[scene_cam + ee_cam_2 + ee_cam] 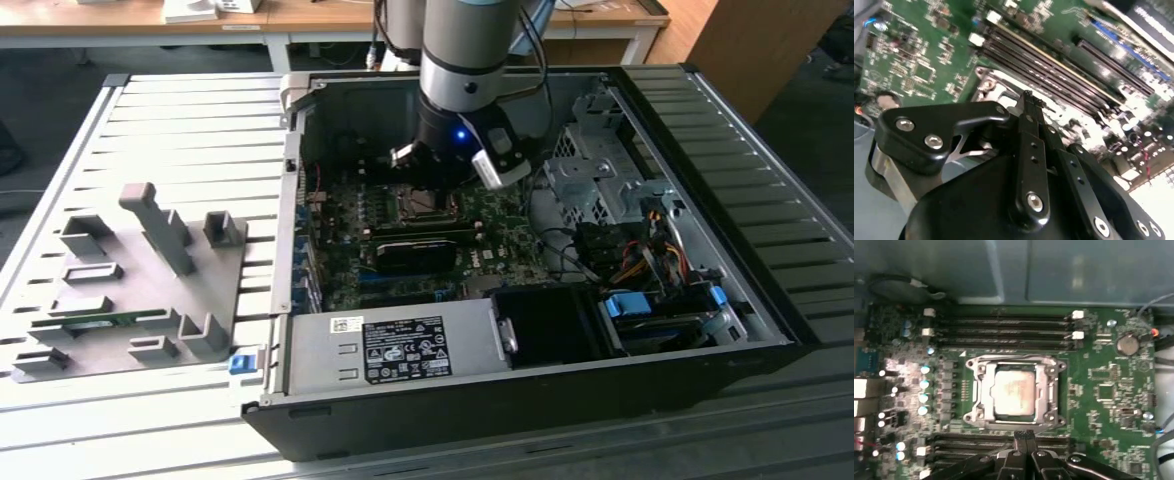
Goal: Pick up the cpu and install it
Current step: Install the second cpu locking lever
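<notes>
Inside the open computer case [747,200], the closed, empty gripper [1024,437] is hovering beside the socketed cpu [1014,392], a light, rigid, fragile chip best held by its edges.

Daylight falls unevenly on the slatted table [160,130], but the inside of the computer case [534,410] sits in shadow, its motherboard [400,250] dim. In the first wrist view, glare whitens the cpu [1014,392] in its socket and everything looks soft. In the second wrist view the gripper [1030,102] is sharp, the board behind it blurred and glaring.
</notes>
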`<state>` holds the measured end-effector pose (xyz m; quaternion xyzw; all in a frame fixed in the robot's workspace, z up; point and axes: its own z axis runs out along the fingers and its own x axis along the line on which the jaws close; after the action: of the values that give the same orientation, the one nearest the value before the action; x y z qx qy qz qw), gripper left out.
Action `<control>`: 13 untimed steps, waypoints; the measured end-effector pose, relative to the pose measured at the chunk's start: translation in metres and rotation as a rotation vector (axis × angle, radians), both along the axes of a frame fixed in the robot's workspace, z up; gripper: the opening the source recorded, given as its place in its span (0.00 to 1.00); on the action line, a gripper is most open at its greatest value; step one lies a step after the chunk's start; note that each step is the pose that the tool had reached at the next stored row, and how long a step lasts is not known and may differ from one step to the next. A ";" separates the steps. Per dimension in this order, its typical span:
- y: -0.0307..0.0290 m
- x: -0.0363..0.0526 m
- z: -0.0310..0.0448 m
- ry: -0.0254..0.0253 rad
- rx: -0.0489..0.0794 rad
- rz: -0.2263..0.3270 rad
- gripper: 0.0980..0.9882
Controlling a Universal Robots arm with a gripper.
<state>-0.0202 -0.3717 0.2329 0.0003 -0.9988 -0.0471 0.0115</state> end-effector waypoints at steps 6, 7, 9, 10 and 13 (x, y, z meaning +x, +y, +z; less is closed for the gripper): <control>-0.0010 -0.0164 -0.0016 0.0000 0.000 0.000 0.01; -0.0010 -0.0182 -0.0025 -0.0001 0.000 0.000 0.01; -0.0010 -0.0205 -0.0054 0.0000 0.000 0.000 0.01; -0.0010 -0.0210 -0.0072 0.0001 0.000 0.000 0.01; -0.0010 -0.0212 -0.0124 0.0002 0.001 0.000 0.01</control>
<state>-0.0413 -0.3727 0.2205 0.0003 -0.9988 -0.0474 0.0116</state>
